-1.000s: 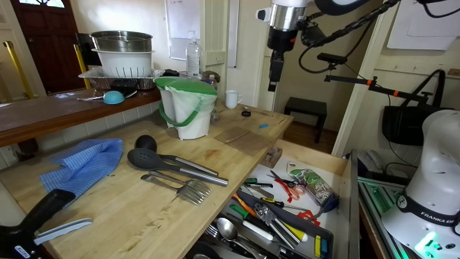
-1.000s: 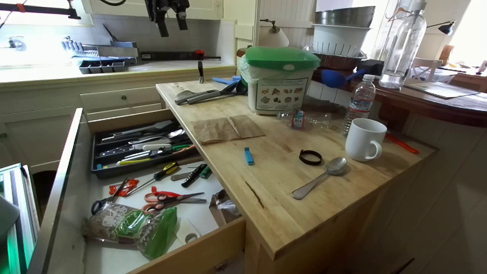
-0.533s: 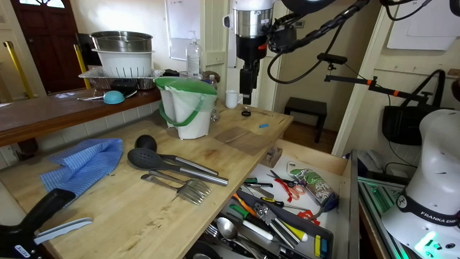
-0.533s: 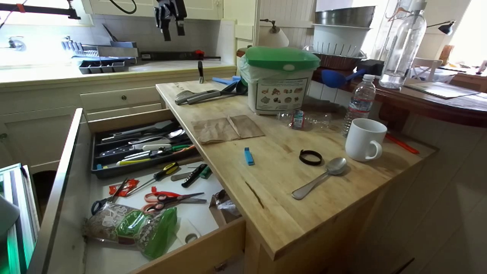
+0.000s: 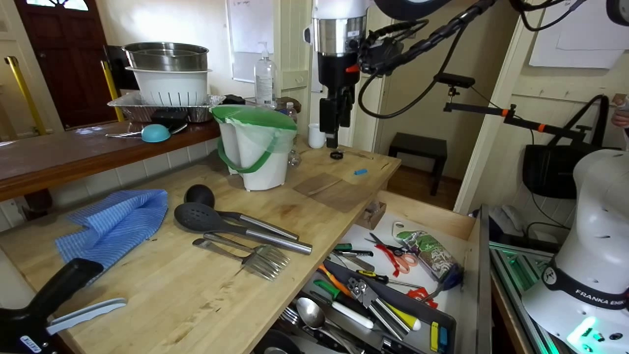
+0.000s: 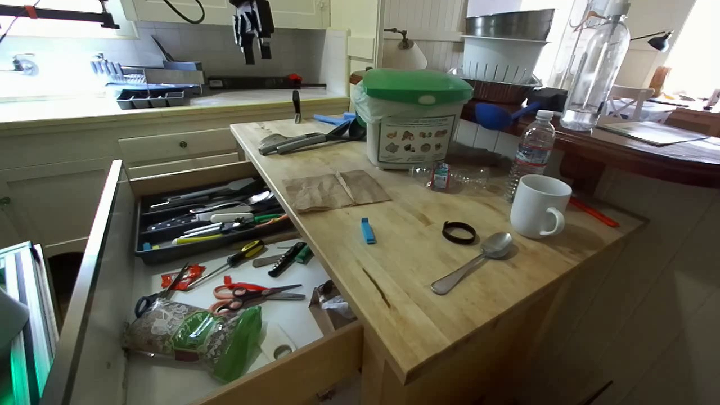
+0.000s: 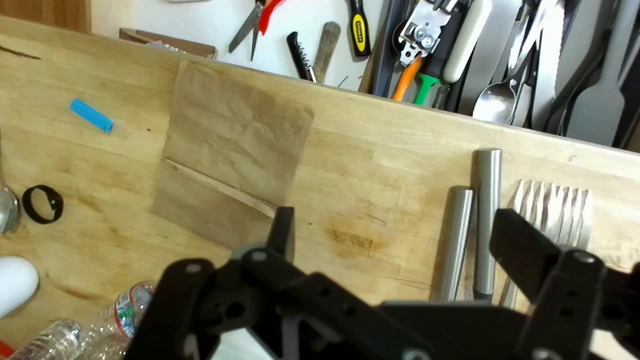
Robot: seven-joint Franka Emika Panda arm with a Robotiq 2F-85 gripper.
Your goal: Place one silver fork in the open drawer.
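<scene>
Two silver forks lie side by side on the wooden countertop, the nearer silver fork [image 5: 260,268] overlapping its twin [image 5: 272,253]. In the wrist view their tines [image 7: 555,210] show at the right, partly hidden by a finger. The open drawer [image 5: 484,275] is beside the counter, crammed with utensils; it also shows in an exterior view [image 6: 292,371] and at the top of the wrist view [image 7: 190,25]. My gripper [image 7: 395,220] is open and empty, high above the counter. It points down in both exterior views [image 5: 335,137] [image 6: 257,55], apart from the forks.
A slotted spoon [image 5: 196,217] and ladle [image 5: 199,195] lie against the forks. A green-lidded bin [image 5: 260,162], white mug [image 6: 537,205], spoon [image 6: 472,264] and brown paper [image 6: 337,190] are on the counter. A blue cloth [image 5: 123,216] and black-handled tool [image 5: 54,295] lie at the near end.
My gripper has moved left and down in an exterior view, mostly in the first half second, and stays open. A person's hand now shows at the right edge. The forks and drawer have not moved.
</scene>
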